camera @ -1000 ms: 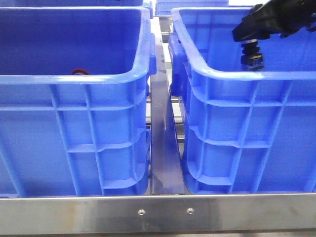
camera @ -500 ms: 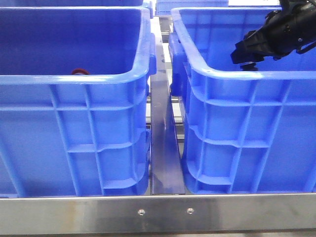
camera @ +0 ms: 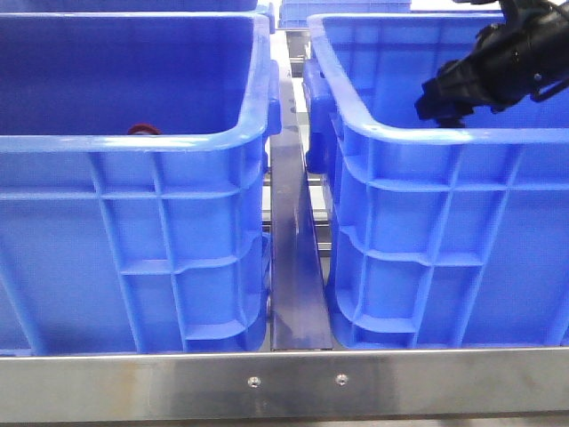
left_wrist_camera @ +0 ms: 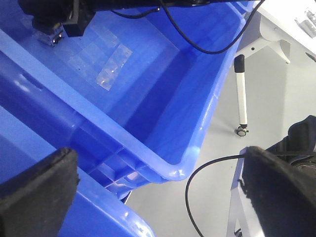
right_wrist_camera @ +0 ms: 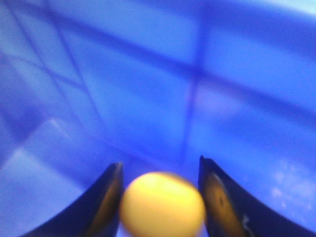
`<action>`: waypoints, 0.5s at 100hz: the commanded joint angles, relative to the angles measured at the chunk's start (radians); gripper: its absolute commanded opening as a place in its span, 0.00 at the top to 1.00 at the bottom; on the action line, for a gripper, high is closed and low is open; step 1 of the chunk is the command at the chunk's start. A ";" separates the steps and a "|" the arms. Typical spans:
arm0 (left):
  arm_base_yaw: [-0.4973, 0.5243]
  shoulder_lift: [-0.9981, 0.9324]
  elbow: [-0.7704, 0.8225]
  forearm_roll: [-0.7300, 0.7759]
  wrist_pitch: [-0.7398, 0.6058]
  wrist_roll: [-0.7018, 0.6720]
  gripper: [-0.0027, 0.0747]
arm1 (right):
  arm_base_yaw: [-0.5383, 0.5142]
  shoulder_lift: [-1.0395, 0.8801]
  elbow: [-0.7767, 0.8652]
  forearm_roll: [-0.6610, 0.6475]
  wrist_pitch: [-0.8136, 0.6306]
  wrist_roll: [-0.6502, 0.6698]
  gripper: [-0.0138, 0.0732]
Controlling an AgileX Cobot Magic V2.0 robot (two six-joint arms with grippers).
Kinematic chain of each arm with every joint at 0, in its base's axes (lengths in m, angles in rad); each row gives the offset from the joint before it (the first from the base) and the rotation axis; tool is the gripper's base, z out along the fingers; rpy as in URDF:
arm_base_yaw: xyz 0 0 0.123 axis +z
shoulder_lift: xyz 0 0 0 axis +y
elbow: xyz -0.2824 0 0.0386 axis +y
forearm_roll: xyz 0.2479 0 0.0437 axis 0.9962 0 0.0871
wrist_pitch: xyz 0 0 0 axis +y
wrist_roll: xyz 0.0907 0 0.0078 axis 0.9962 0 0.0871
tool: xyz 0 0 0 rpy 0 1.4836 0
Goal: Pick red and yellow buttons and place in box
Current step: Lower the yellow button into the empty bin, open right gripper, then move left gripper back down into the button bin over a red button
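Observation:
Blurred in the right wrist view, the yellow button [right_wrist_camera: 162, 202] fills the gap between the dark fingers of my right gripper [right_wrist_camera: 160, 164], which is shut on it. From the front, that gripper [camera: 440, 108] hangs inside the right blue crate [camera: 444, 138], just above the near rim. A sliver of the dark red button [camera: 142, 129] peeks over the near rim of the left blue crate [camera: 133, 142]. In the left wrist view my left gripper [left_wrist_camera: 158, 195] stands wide open over a crate corner, holding nothing. The front view does not show it.
A steel rail [camera: 293, 267] runs between the two crates and a steel frame bar [camera: 284, 382] crosses the front. The left wrist view shows grey floor [left_wrist_camera: 207, 163], a loose black cable [left_wrist_camera: 197, 187] and a castor leg [left_wrist_camera: 241, 98] beyond the crate.
My right gripper has moved down and tilted from pointing down to slanting sideways. The dark body that hung under it now sits level with the crate rim.

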 commanded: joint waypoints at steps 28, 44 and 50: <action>-0.006 -0.032 -0.033 -0.071 0.002 0.003 0.14 | -0.006 -0.095 -0.023 0.078 0.015 -0.011 0.40; -0.006 -0.032 -0.033 -0.071 0.002 0.003 0.14 | -0.006 -0.121 -0.021 0.078 0.014 -0.006 0.40; -0.006 -0.032 -0.033 -0.071 0.002 0.003 0.14 | -0.006 -0.145 -0.014 0.078 0.010 0.009 0.40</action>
